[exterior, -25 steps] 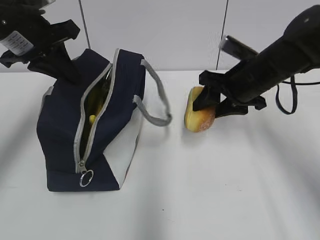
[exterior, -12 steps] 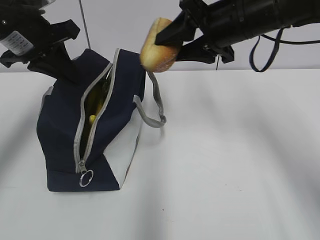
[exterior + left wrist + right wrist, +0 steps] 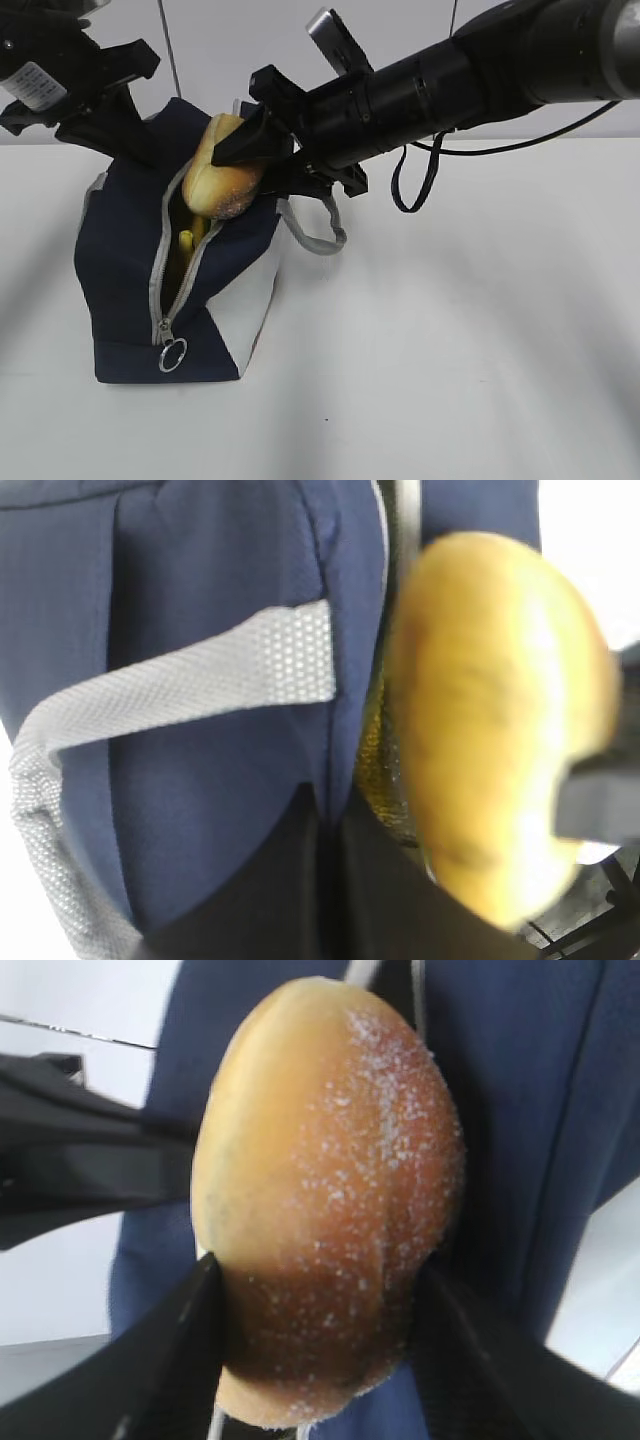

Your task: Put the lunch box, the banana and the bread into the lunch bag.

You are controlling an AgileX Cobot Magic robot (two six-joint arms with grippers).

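The navy lunch bag (image 3: 120,260) stands on the white table with its zipper open. A sliver of yellow banana (image 3: 185,238) shows inside the slit. My right gripper (image 3: 245,165) is shut on the golden-brown bread (image 3: 222,182) and holds it right at the top of the opening. From the right wrist the bread (image 3: 330,1200) fills the view between the right gripper's (image 3: 315,1340) fingers, with the lunch bag (image 3: 520,1110) beneath. My left gripper (image 3: 140,145) is shut on the bag's far upper edge; the left gripper's (image 3: 325,860) fingers pinch navy fabric beside the bread (image 3: 490,730). The lunch box is hidden.
A grey strap handle (image 3: 320,215) loops off the bag's right side, under my right arm. The metal zipper ring (image 3: 172,356) hangs at the bag's near end. Another grey strap (image 3: 180,680) crosses the bag's side. White table (image 3: 450,350) spreads to the right and front.
My right gripper lifted the bread off the table at the right, carried it left over the bag, and lowered it to the open zipper. The left gripper and the bag stayed put.
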